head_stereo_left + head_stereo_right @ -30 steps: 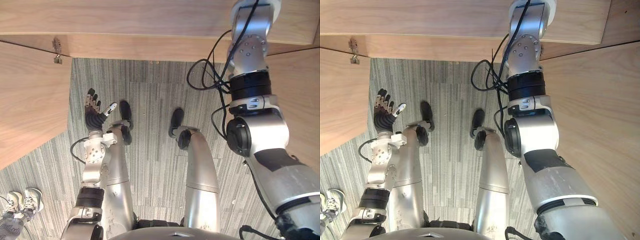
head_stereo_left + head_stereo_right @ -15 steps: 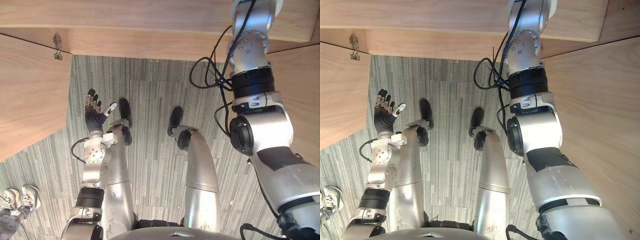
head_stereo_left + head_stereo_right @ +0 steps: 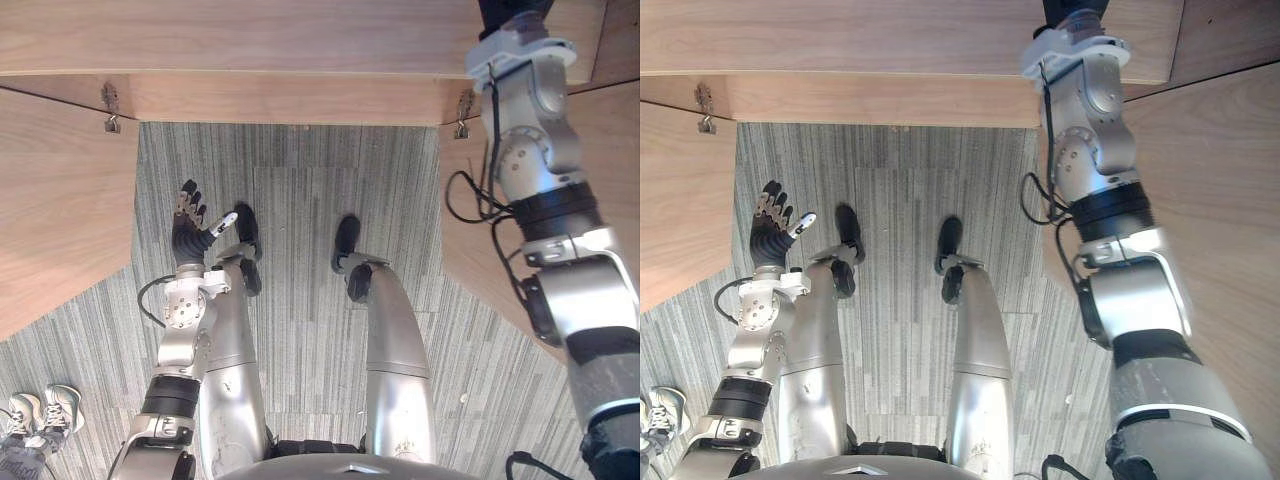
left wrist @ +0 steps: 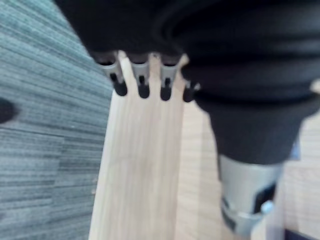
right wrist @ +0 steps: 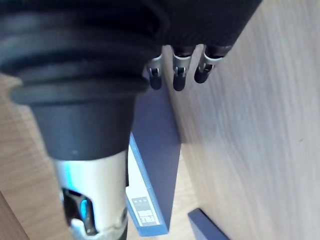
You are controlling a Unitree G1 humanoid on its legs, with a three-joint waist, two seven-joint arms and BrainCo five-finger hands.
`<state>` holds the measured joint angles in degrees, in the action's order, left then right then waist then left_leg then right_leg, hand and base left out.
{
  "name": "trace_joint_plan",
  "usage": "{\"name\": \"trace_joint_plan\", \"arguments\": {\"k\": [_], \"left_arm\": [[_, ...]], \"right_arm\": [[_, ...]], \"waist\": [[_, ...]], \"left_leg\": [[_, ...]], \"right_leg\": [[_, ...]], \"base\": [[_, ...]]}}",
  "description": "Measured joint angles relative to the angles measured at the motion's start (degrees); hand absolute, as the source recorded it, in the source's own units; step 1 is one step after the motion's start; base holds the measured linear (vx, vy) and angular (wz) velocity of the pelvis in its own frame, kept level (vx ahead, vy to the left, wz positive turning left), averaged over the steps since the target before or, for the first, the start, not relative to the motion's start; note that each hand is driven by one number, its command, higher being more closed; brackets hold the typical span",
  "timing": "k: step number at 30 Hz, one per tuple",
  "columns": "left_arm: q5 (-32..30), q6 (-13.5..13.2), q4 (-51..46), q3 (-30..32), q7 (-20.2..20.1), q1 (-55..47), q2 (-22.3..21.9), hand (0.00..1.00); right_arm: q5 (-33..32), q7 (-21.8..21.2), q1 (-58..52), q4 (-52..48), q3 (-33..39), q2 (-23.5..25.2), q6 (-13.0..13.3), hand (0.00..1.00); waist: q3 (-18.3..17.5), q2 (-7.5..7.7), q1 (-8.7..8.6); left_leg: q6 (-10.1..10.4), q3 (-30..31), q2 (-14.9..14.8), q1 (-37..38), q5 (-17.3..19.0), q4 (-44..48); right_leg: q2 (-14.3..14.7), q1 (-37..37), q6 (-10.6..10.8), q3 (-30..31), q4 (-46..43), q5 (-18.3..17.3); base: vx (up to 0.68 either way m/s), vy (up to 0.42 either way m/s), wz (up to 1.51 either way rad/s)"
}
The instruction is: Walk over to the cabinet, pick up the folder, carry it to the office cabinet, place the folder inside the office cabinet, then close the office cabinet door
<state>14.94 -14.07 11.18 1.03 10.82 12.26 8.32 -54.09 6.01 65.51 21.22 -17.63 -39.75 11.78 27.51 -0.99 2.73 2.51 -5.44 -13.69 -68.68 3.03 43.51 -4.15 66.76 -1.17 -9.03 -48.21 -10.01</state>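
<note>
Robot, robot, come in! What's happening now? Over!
Left hand open, idle. Right hand open, fingertips at the blue folder. Folder against the cabinet wall, not gripped. Nothing in the way.

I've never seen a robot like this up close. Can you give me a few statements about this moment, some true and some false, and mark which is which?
1. The left hand hangs open above the carpet. True.
2. The right hand grips a red folder. False: the folder is blue and stands upright beyond the right hand's straight fingers.
3. Both cabinet doors are shut. False: the left door and right door stand swung open.
4. A person's shoes show on the carpet at the robot's left. True.
</note>
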Motion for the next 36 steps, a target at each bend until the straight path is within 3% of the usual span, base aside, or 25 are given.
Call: {"name": "trace_joint_plan", "arguments": {"k": [3, 8, 13, 16, 20, 27, 28, 32, 36], "left_arm": [[-0.01, 0.23, 1.77, -0.24, -0.56, 0.34, 1.18, 0.0], [-0.01, 0.51, 3.64, -1.36, -1.42, 1.82, 2.17, 0.0], [-0.01, 1.05, 4.18, -0.86, -1.6, 4.63, 2.41, 0.0], [0.0, 1.49, 4.19, 0.38, -1.78, 5.64, 2.39, 0.0], [0.01, 1.63, 3.92, 2.48, -2.66, 6.14, 2.41, 0.0], [0.03, 1.61, 2.85, 3.44, -4.11, 6.03, 2.36, 0.0], [0.02, 1.61, 2.85, 3.45, -4.11, 5.96, 2.29, 0.0], [0.0, 1.61, 2.86, 3.53, -3.99, 5.87, 1.97, 0.0], [-0.18, 1.61, 2.89, 3.9, -3.3, 5.94, 0.04, 0.0]], "right_arm": [[4.43, -2.55, -0.31, -0.03, -3.1, -3.82, -2.01, 0.0], [18.76, -4.56, -2.03, -0.24, -5.43, -5.57, -3.31, 0.0], [32.53, -4.11, -4.78, -1.98, -3.61, -4.83, -4.57, 0.0], [36.14, -4.03, -7.44, -2.38, 0.75, -1.67, -4.69, 0.0], [36.11, -4.35, -10.0, -2.49, 3.71, 0.5, -4.63, 0.0], [29.03, -7.1, -15.36, -5.55, 7.96, 1.94, -3.96, 0.0], [28.54, -6.79, -17.57, -7.37, 10.29, 3.37, -3.85, 1.0], [29.61, -3.99, -22.41, -12.23, 15.19, 9.02, -2.63, 1.0], [35.03, 3.11, -24.29, -14.06, 20.62, 17.17, -0.97, 1.0]], "waist": [[0.01, 0.02, -0.31], [-0.12, 0.12, -0.72], [-0.12, 0.12, -0.31], [-0.12, 0.12, -0.44], [-0.12, 0.12, -0.42], [-0.12, 0.13, -0.42], [-0.11, 0.13, -0.45], [-0.11, 0.13, -0.63], [-0.11, 0.14, -0.67]], "left_leg": [[-0.3, -0.88, 0.1, 0.84, -0.16, -0.57], [-1.19, -1.62, 0.01, 2.59, 0.84, -0.77], [-1.91, -2.68, -0.01, 2.4, 0.91, -0.87], [-2.03, -2.69, 0.09, 2.12, 0.76, -1.3], [-1.95, -2.66, 0.2, 2.22, 0.56, -1.8], [-1.61, -2.68, 0.38, 2.89, -0.24, -3.06], [-1.57, -2.68, 0.38, 2.89, -0.32, -3.24], [-1.62, -2.7, 0.37, 2.9, -0.49, -3.6], [-1.56, -2.69, 0.37, 2.84, -0.52, -3.62]], "right_leg": [[-0.21, -0.52, -0.17, 0.36, 0.54, 0.72], [-0.4, -2.63, 0.67, 0.4, 1.63, 0.5], [-0.6, -2.64, 1.12, 0.89, 2.97, 1.41], [-0.61, -2.58, 1.32, 0.82, 3.45, 1.82], [-0.64, -2.53, 1.32, 0.77, 3.48, 1.82], [-0.72, -2.53, 1.24, 0.65, 3.77, 1.67], [-0.7, -2.52, 1.28, 0.61, 3.88, 1.65], [-0.64, -2.52, 1.16, 0.61, 4.2, 1.75], [-0.63, -2.23, 0.91, 0.81, 4.09, 1.9]], "base": [[0.0, 0.001, -0.01], [0.0, 0.0, 0.0], [0.0, 0.018, -0.04], [0.0, 0.0, 0.0], [0.01, 0.0, 0.0], [-0.01, -0.016, 0.02], [0.0, 0.0, 0.0], [0.0, 0.0, 0.0], [0.0, 0.0, 0.0]]}}
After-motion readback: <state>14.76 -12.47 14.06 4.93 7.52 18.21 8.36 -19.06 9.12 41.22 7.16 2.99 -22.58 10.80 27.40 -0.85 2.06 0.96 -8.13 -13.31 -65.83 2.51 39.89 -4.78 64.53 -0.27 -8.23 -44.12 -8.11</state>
